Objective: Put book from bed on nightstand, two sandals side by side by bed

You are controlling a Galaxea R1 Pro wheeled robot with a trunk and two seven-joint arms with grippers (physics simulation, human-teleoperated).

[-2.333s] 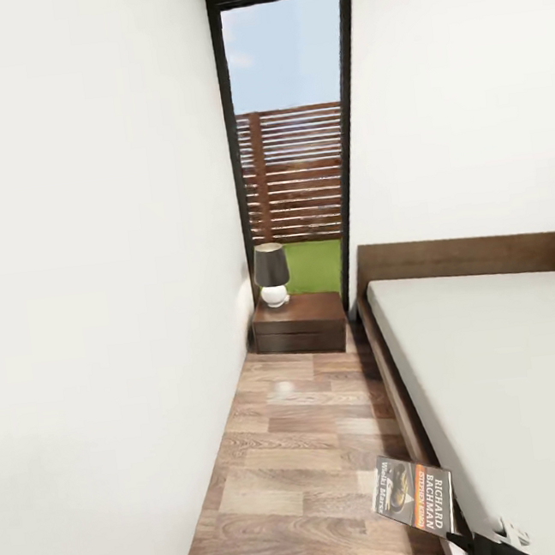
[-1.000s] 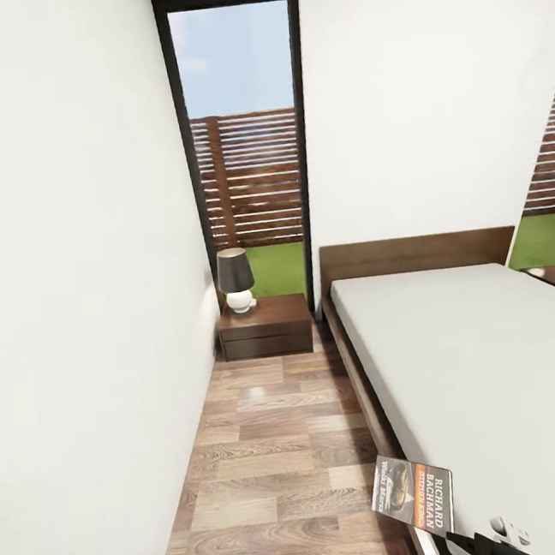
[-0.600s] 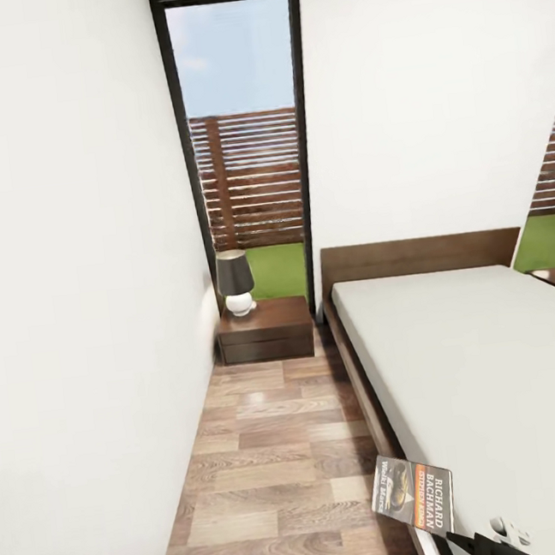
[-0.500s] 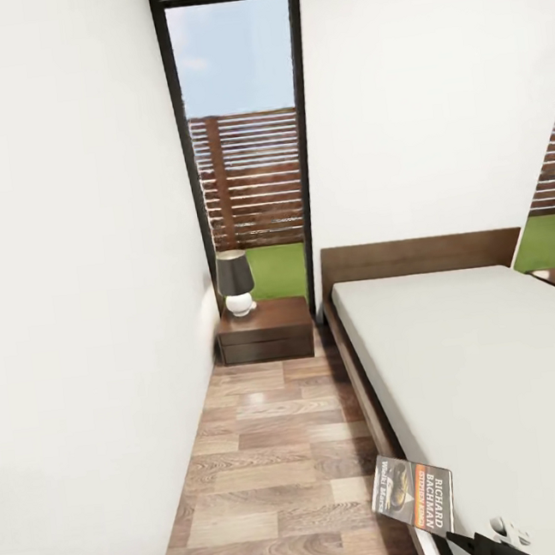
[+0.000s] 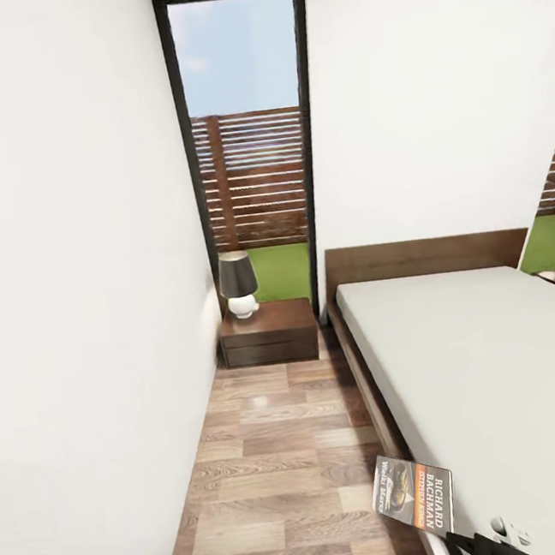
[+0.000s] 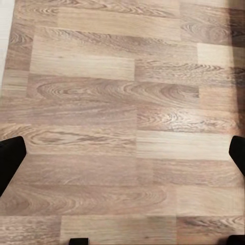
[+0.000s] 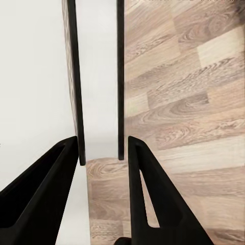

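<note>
The book, dark-covered with an orange band and white lettering, hangs tilted over the floor beside the bed. My right gripper holds it from below. In the right wrist view the black fingers press on both covers, with the book's white page edge between them and the right gripper shut on it. The nightstand stands ahead by the headboard, under the window. My left gripper is open above bare floor planks. The sandals are out of view.
A dark-shaded lamp with a white base takes up the nightstand's left rear corner. A white wall runs along the left, leaving a narrow wood-floor aisle between it and the bed frame. A tall dark-framed window closes the far end.
The whole view has barely shifted. The book stays in my right gripper at the same spot in the picture.
</note>
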